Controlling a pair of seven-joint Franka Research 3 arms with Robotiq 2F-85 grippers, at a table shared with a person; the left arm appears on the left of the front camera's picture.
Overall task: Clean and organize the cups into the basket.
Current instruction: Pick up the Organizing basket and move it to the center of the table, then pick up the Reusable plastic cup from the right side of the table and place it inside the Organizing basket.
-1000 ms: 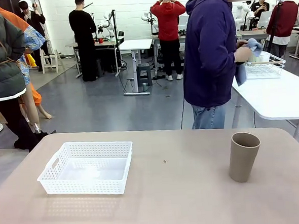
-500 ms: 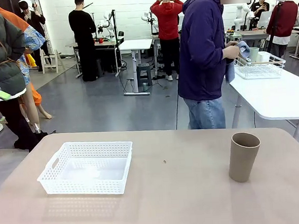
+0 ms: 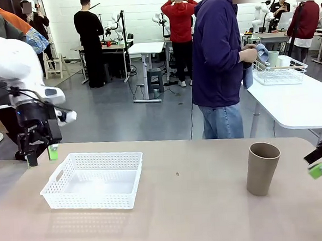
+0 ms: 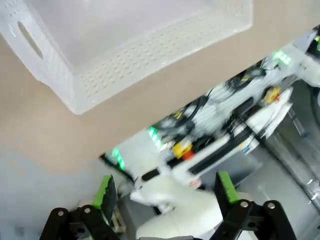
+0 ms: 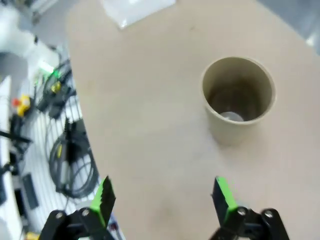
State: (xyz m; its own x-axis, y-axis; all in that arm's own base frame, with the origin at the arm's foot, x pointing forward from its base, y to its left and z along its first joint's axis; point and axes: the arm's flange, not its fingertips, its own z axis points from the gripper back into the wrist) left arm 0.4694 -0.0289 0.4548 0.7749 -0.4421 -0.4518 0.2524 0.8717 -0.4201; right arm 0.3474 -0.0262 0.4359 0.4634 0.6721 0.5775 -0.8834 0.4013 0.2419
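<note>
The left end effector (image 3: 42,156) hangs wide open, holding nothing, over the bench's (image 3: 200,222) left edge, just beside the handle end of the white lattice basket (image 3: 92,200). The right end effector (image 5: 162,196), equally wide open and holding nothing, hovers near the upright kraft paper cup (image 3: 262,169), which stands well apart from the basket.

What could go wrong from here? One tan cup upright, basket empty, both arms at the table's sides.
1. The tan cup stands tall and upright near the right gripper, whose jaws are open. A sideways brush could tip it and roll it toward the edge of the table.
2. The left gripper hangs by the far left corner of the basket. A low pass could shove that likely light basket.
</note>
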